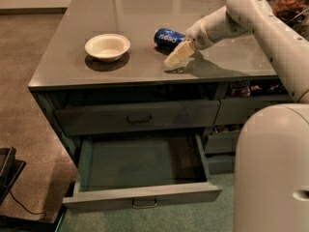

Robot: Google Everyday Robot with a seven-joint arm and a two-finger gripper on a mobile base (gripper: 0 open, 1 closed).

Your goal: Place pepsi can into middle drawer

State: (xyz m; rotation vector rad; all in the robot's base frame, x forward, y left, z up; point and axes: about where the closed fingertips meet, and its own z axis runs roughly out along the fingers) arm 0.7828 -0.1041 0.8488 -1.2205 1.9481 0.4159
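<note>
The pepsi can [168, 36] lies on its side on the grey countertop [145, 13], right of centre. My gripper [177, 56] hangs just in front of and to the right of the can, low over the counter, and holds nothing. The middle drawer [145, 195] is pulled wide open below the counter. Its inside is bare, and its pale loop handle [144, 204] faces the front.
A cream bowl [107, 46] sits on the counter left of the can. A shut drawer with a dark handle [139, 119] is above the open one. Narrower drawers [251, 109] are at the right. My white arm [270, 173] fills the lower right. A dark object [7, 170] stands on the floor at the left.
</note>
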